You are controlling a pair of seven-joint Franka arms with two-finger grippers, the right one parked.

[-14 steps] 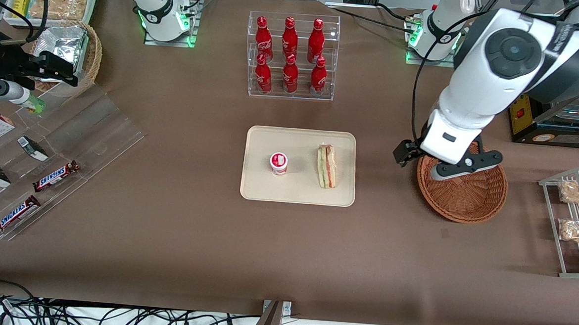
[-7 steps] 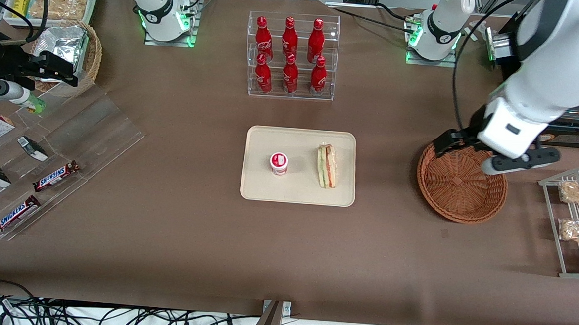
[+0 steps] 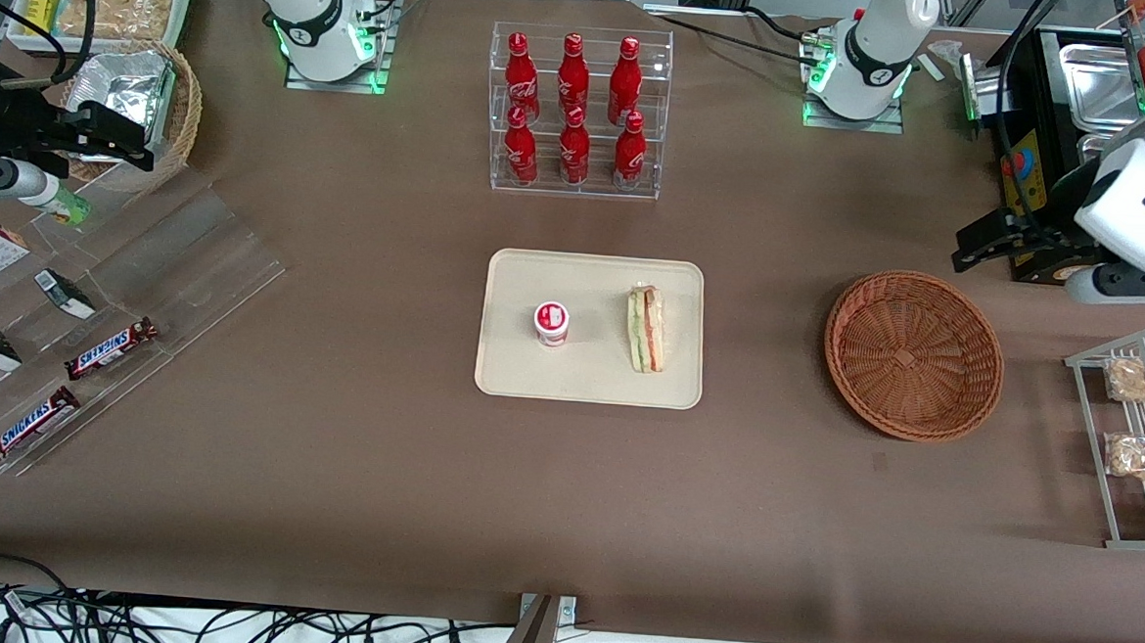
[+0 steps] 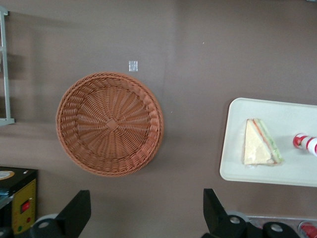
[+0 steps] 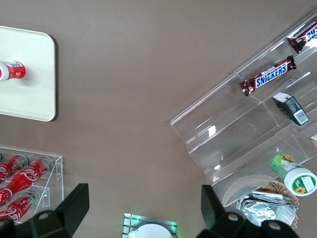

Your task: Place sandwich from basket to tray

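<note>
At the parked arm's end of the table, Snickers bars (image 3: 110,348) lie on a clear acrylic display stand (image 3: 144,270). At mid-table the tray (image 3: 589,381) holds a small red-and-white cup (image 3: 552,322) and, beside it toward the working arm's end, the wrapped sandwich (image 3: 647,328), resting on the tray floor with its filling edge showing. Farther from the front camera stands a clear rack of red cola bottles (image 3: 572,111). The reddish-brown basket (image 3: 914,354) sits well apart from the tray with nothing in it. The gripper (image 3: 1017,249) hangs above the table, farther from the front camera than the basket, near a black appliance (image 3: 1043,140); its fingers (image 4: 74,215) are spread wide and hold nothing.
</note>
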